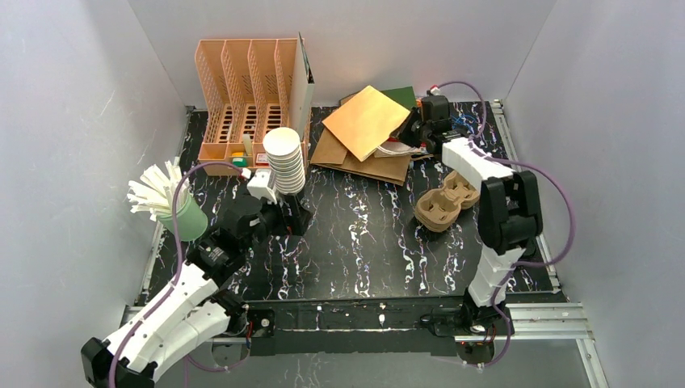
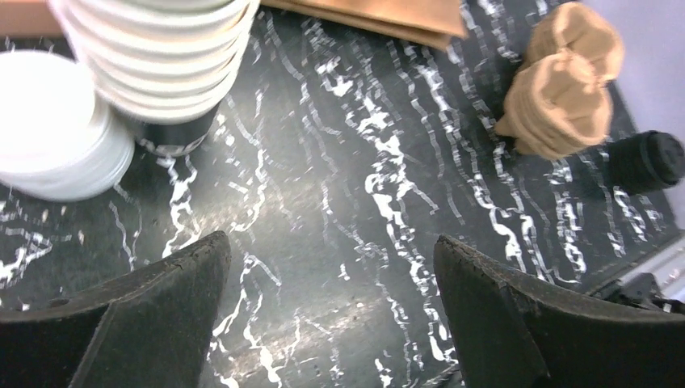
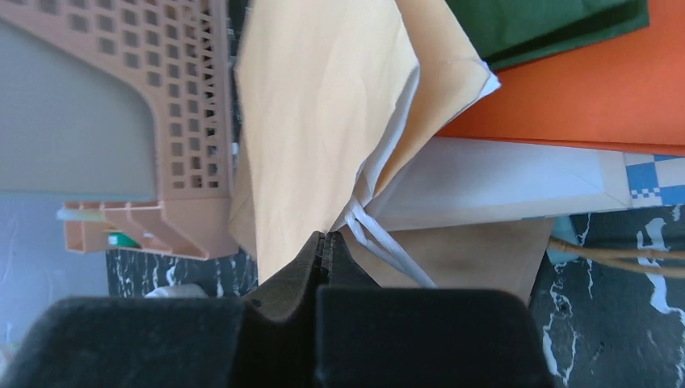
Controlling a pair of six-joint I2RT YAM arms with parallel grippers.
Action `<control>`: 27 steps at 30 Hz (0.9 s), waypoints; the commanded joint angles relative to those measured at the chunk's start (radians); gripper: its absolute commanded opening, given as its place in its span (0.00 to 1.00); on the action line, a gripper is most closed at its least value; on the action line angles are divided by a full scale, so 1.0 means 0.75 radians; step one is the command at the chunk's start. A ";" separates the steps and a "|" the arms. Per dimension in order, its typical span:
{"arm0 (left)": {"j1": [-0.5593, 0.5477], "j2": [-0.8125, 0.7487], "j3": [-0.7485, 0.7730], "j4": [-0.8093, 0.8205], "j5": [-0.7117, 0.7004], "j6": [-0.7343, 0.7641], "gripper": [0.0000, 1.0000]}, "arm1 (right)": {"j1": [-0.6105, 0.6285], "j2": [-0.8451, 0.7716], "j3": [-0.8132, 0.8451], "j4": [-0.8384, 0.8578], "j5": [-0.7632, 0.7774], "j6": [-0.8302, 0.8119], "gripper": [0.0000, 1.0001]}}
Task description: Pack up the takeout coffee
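No lidded coffee cup shows in any view. My left gripper (image 1: 294, 219) (image 2: 331, 311) is open and empty, high over the black marbled table (image 1: 363, 250). It sits just in front of a tall stack of lidless white-rimmed cups (image 1: 285, 162) (image 2: 153, 48) and a pile of flat white lids (image 2: 56, 141). My right gripper (image 1: 413, 129) (image 3: 325, 236) is at the back of the table. Its jaws are pressed together on the lower edge of a yellow paper bag (image 1: 365, 120) (image 3: 323, 105), which stands tilted up off the other bags.
Brown pulp cup carriers (image 1: 444, 202) (image 2: 565, 89) lie at mid right. A peach file rack (image 1: 242, 89) (image 3: 145, 81) stands at back left. A green cup of white sticks (image 1: 187, 218) is at far left. Brown (image 1: 363, 162), white (image 3: 501, 178), orange (image 3: 582, 97) and green (image 3: 549, 24) bags lie under the yellow one.
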 commanded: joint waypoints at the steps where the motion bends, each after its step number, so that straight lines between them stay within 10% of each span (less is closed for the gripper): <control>1: -0.071 0.030 0.190 -0.065 0.033 0.099 0.94 | 0.028 -0.266 0.024 -0.096 -0.010 -0.119 0.01; 18: -0.303 0.664 0.965 -0.131 0.298 0.413 0.81 | 0.172 -0.779 -0.024 -0.675 -0.217 -0.240 0.02; 23: -0.407 0.839 1.035 -0.129 0.179 0.521 0.80 | 0.173 -0.957 -0.193 -0.681 -0.012 -0.255 0.45; 27: -0.477 0.984 1.077 -0.125 0.049 0.602 0.79 | 0.168 -1.080 -0.334 -0.681 0.200 -0.244 0.56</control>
